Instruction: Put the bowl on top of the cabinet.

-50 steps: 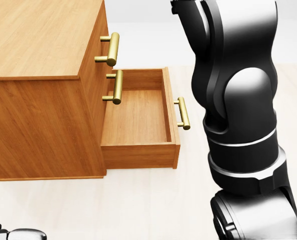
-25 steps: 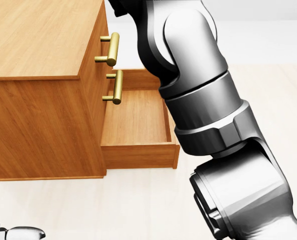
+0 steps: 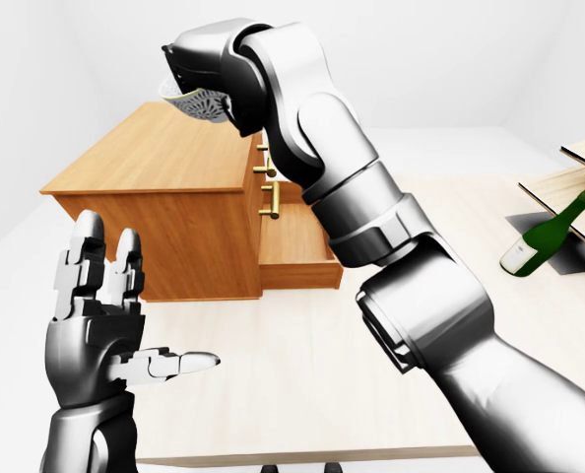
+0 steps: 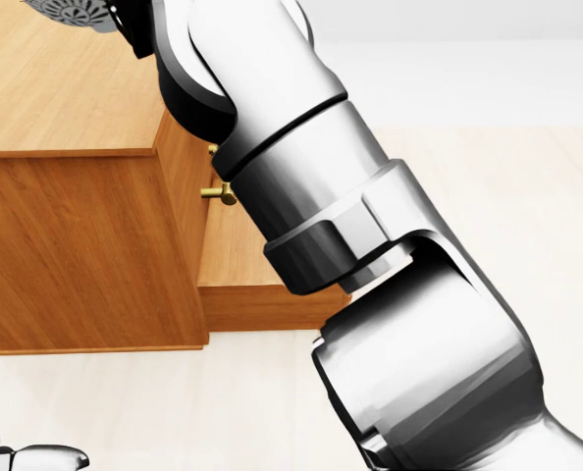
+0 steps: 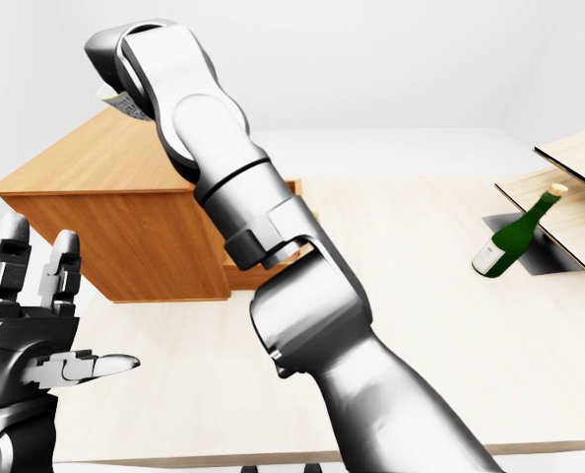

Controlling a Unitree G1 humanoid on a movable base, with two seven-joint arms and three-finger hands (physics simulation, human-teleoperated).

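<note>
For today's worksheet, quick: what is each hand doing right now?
Left hand: open, empty.
Right hand: closed on the patterned bowl, above the cabinet.

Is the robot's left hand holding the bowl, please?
No, the left hand is open and empty, while the bowl is held up in the right hand above the cabinet.

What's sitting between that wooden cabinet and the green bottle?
Left-eye view: the cabinet has a pulled-out drawer, then bare pale surface up to the bottle; the robot's right arm crosses in front.
</note>
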